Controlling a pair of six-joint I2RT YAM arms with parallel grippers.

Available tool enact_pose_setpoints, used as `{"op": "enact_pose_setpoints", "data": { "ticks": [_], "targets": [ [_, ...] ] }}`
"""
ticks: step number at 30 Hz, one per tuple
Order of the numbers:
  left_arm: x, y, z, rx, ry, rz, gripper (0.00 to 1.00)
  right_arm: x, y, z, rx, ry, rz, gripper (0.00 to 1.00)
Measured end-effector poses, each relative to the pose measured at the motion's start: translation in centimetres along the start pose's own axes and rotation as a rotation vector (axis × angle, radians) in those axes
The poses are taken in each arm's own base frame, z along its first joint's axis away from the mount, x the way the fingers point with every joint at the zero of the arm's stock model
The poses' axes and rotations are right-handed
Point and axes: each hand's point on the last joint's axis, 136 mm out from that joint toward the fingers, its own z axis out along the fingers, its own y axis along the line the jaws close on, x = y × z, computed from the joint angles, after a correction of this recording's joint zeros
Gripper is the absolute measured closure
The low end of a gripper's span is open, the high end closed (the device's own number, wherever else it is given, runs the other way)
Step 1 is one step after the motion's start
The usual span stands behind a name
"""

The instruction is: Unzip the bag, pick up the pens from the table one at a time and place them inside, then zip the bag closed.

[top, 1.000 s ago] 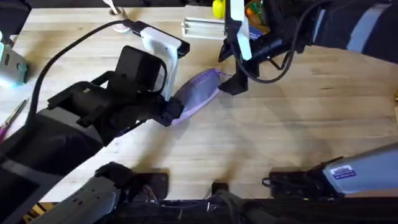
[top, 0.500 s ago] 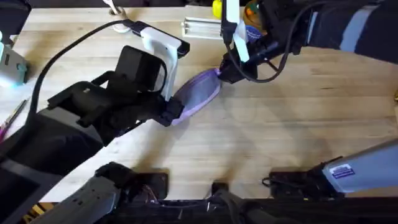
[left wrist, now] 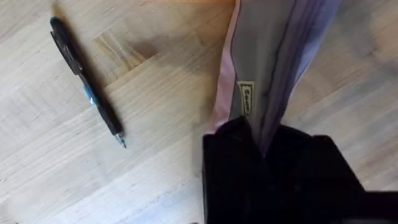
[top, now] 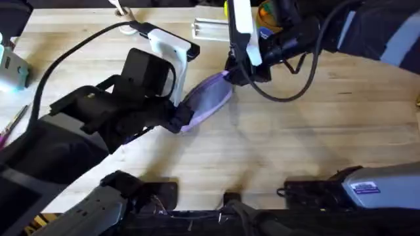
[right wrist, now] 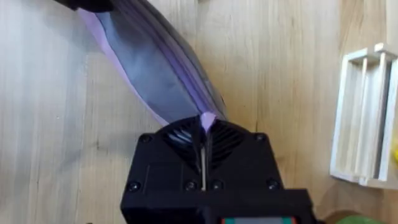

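The lavender pencil pouch [top: 209, 99] lies slantwise mid-bench [top: 295, 151]; the left pincer [top: 180, 119] is clamped on its near end, the right pincer [right wrist: 204, 134] on its far tip. A dark pen [left wrist: 87, 90] lies beside the pouch, apart from it

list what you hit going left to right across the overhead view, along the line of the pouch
left gripper clamped on the pouch's near end → pouch → right gripper closed on its far end
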Motion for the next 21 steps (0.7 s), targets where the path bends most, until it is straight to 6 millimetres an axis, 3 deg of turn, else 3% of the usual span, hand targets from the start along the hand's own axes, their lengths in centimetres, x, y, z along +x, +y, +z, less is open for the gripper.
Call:
{"op": "enact_pose_setpoints", "data": {
  "ticks": [21],
  "targets": [
    [0.1,-0.1,0.0,0.005,0.003,0.0,0.959,-8.0,7.6,3.8,-0.179,-0.085,-0.212,0.969]
  ]
}}
